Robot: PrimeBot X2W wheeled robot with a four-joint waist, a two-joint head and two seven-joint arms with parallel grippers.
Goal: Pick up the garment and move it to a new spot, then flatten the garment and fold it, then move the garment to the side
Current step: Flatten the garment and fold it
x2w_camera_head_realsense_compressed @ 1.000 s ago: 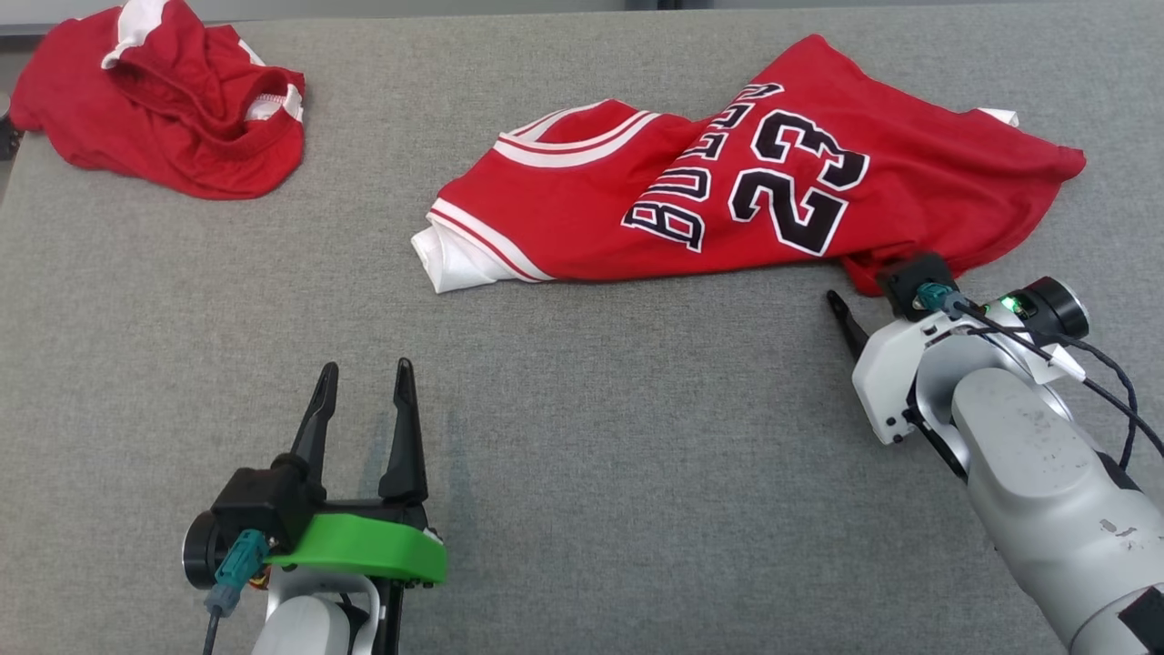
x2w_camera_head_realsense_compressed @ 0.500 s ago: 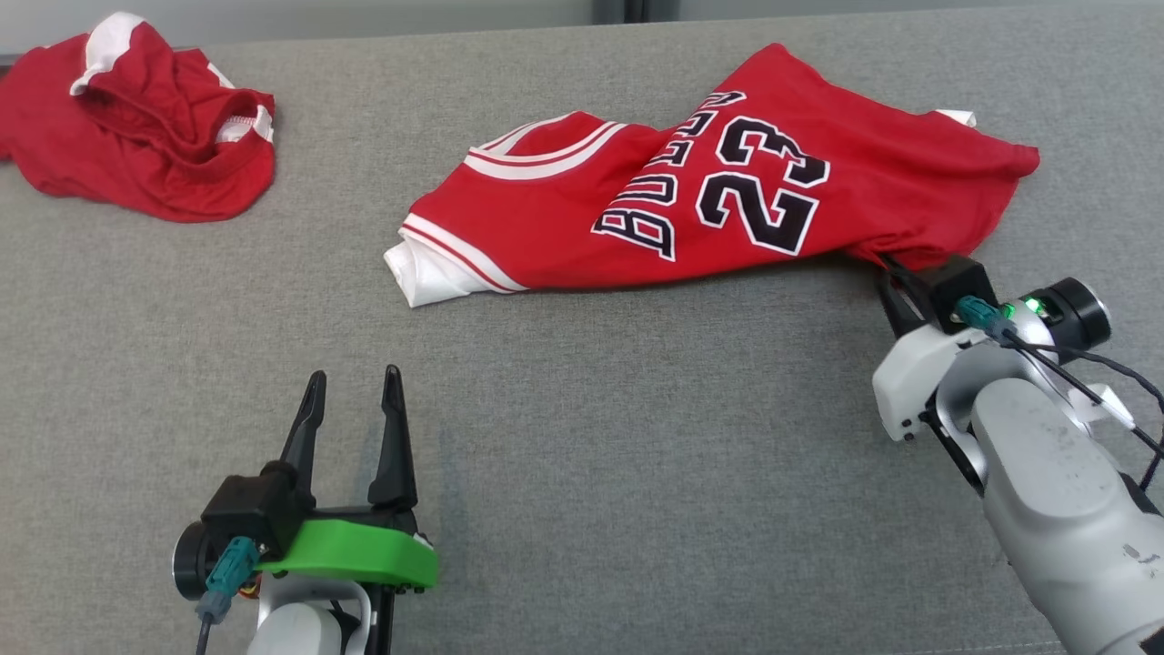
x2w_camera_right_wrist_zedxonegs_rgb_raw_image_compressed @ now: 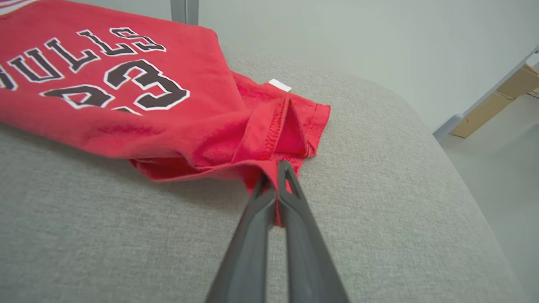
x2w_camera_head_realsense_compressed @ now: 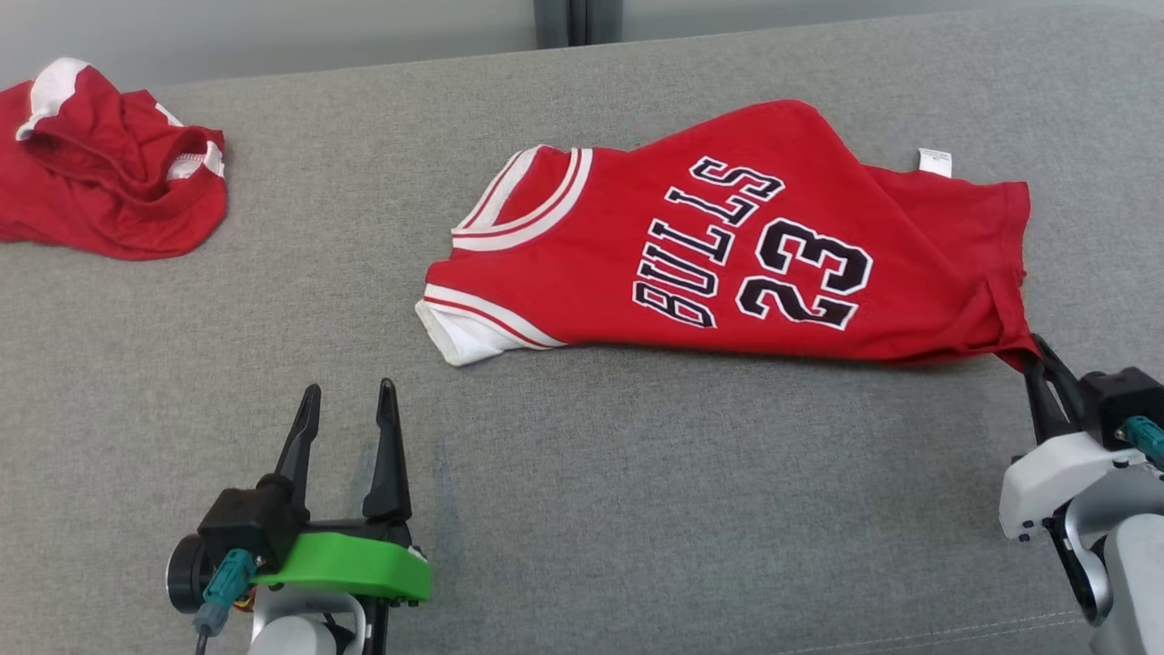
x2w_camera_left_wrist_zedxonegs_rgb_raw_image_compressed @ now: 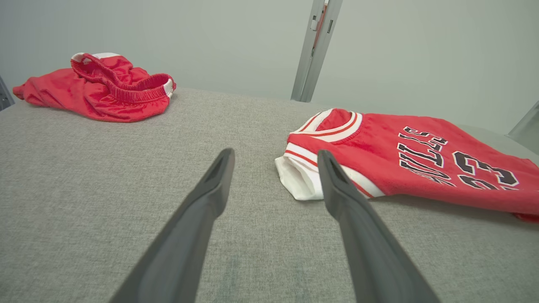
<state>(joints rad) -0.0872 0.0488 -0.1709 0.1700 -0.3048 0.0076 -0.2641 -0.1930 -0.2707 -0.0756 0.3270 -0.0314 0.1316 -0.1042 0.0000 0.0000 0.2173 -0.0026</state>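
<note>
Right gripper (x2w_camera_right_wrist_zedxonegs_rgb_raw_image_compressed: pixel 274 170): jaws clenched on the near hem corner of the red basketball jersey with black "BULLS 23" lettering and white trim (x2w_camera_head_realsense_compressed: pixel 727 264). In the right wrist view I see red cloth pinched between the two dark fingers, with the hem bunched into a small fold just beyond the tips.

The jersey lies on the grey fabric-covered table (x2w_camera_head_realsense_compressed: pixel 637 509), around the middle and toward my right side. The collar end points left and the hem end right, lettering face up. The body is mostly spread, but the hem side is doubled over. A small white label (x2w_camera_head_realsense_compressed: pixel 934 161) pokes out at the far edge.

My read: a corner grip is chosen so that a pull along the table drags the cloth and stretches it at once. It suits both the move and the flattening.

Left gripper (x2w_camera_head_realsense_compressed: pixel 348 400): jaws released, nothing between them, low over bare table. It sits near the white-trimmed shoulder end and is clear of it. I judge it parked there to take that end when the spread needs a second anchor.

A crumpled red garment with white trim (x2w_camera_head_realsense_compressed: pixel 109 191) sits far left, well apart.

Risk: the pinch may hold only one layer of the hem.
</note>
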